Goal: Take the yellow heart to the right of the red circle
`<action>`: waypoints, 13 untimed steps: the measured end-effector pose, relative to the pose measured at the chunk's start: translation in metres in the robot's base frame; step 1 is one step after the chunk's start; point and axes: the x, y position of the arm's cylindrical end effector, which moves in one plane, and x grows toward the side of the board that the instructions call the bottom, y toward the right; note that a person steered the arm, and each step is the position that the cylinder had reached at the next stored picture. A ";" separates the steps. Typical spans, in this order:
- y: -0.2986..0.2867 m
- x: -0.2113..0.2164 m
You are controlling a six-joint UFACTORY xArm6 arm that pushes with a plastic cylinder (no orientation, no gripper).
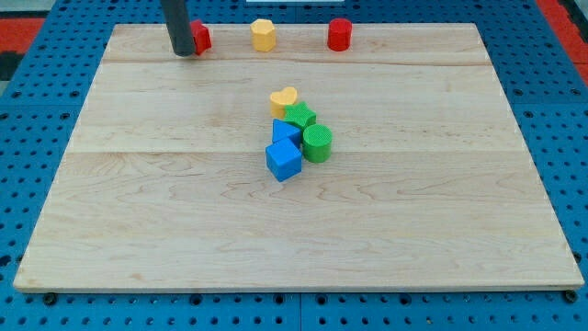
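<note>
eight small blocks sit on the wooden tabletop (184, 230) in the one camera view. three line up along the top edge: a red block (200, 37) near the top left corner, its shape hidden, a yellow hexagon block (264, 35) at mid-edge, and the red circle (340, 34) further toward the view's right. my tip (184, 52) stands by the top edge, just at the left side of that partly covered red block, touching or nearly so; i cannot tell which. the rod has no jaws and holds nothing.

the yellow heart (284, 100) lies near the centre of the board, well apart from the red circle and from my tip. it tops a tight cluster: a green block (299, 116) just below it, a green cylinder (318, 143), and a blue triangle and a blue cube toward the bottom edge.
</note>
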 end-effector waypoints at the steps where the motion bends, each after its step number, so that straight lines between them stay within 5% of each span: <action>1: 0.000 0.061; 3: 0.096 0.115; 5: 0.198 0.094; 13: 0.345 0.024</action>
